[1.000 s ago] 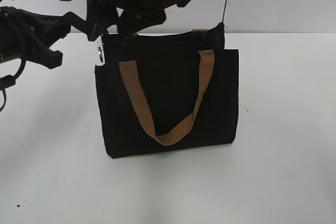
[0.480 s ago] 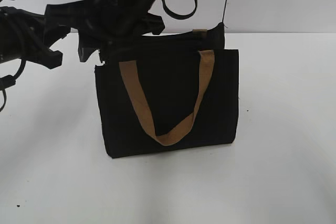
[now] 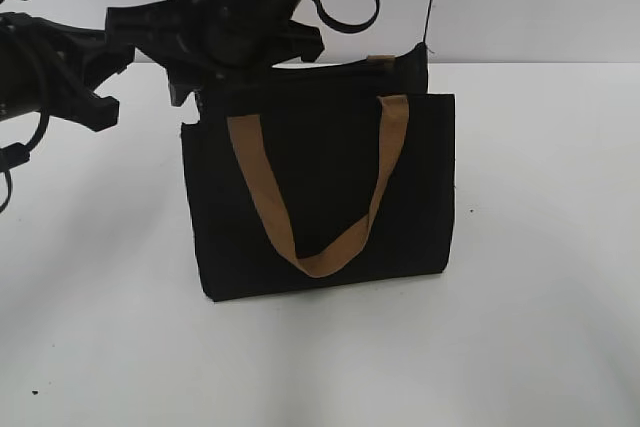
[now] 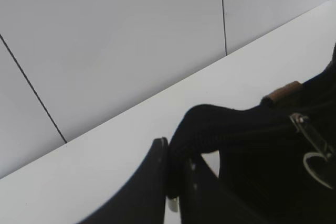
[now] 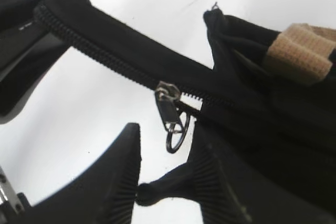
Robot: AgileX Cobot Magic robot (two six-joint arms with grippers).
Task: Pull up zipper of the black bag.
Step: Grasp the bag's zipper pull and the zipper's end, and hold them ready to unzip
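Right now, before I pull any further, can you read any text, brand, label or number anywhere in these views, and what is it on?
None: no readable text in any view.
black bag: plain fabric, no print or label.
tan handles: blank webbing.
zipper pull tab: bare metal, no marking legible.
Wall and table: unmarked.

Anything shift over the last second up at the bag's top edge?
The right arm dipped slightly lower over the black bag's top-left corner, hiding the silvery pull tab in the exterior view. Bag, tan handle and left arm stayed put.
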